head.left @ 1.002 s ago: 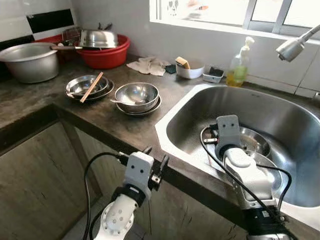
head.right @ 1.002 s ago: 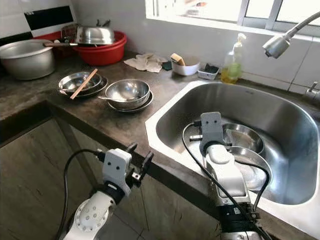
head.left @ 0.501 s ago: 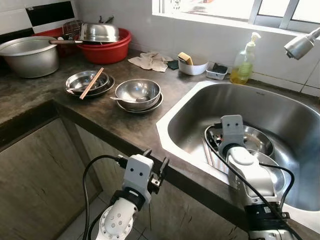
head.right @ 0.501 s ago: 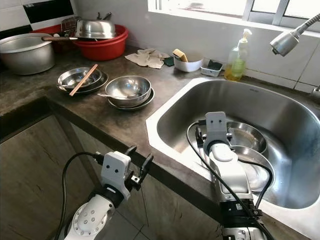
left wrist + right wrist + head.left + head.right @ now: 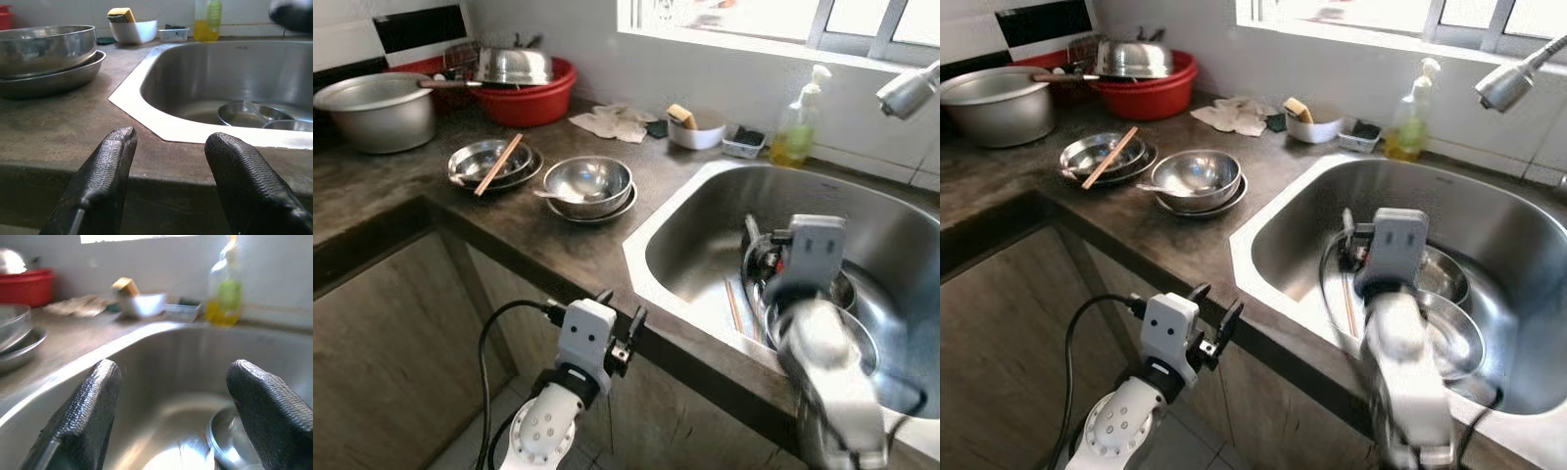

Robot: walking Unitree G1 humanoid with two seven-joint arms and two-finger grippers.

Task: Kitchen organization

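Left eye view – surface: a dark stone surface (image 5: 538, 240) runs from the left wall to a steel sink (image 5: 705, 220) set in its right part.
Left eye view – dishes on the surface: a steel bowl on a plate (image 5: 588, 185) with a spoon in it sits near the sink's corner; just left of it is a second stack of steel dishes (image 5: 487, 163) with a wooden stick laid across.
Left eye view – back corner: a large steel pot (image 5: 374, 110) stands beside a red basin (image 5: 530, 99) that carries a steel lid.
Left eye view – by the window: a crumpled cloth (image 5: 615, 123), a white bowl with a sponge (image 5: 695, 131) and a soap bottle (image 5: 798, 135) line the wall; a tap head (image 5: 907, 93) hangs at the upper right.
Left eye view – left tool (image 5: 617, 318): low in front of the surface's edge, fingers apart, holding nothing.
Right eye view – right tool (image 5: 1356, 238): its blurred arm reaches over the sink, above steel bowls in the sink (image 5: 1454, 328); thin sticks (image 5: 1349, 315) lie on the sink floor beside them.
Left wrist view – left tool (image 5: 168, 161): two black fingers (image 5: 110, 169) spread wide, level with the surface's edge, nothing between them; the sink bowls lie beyond.
Right wrist view – right tool (image 5: 171, 396): fingers (image 5: 90, 404) wide apart above the sink, empty; picture blurred, a bowl rim below.
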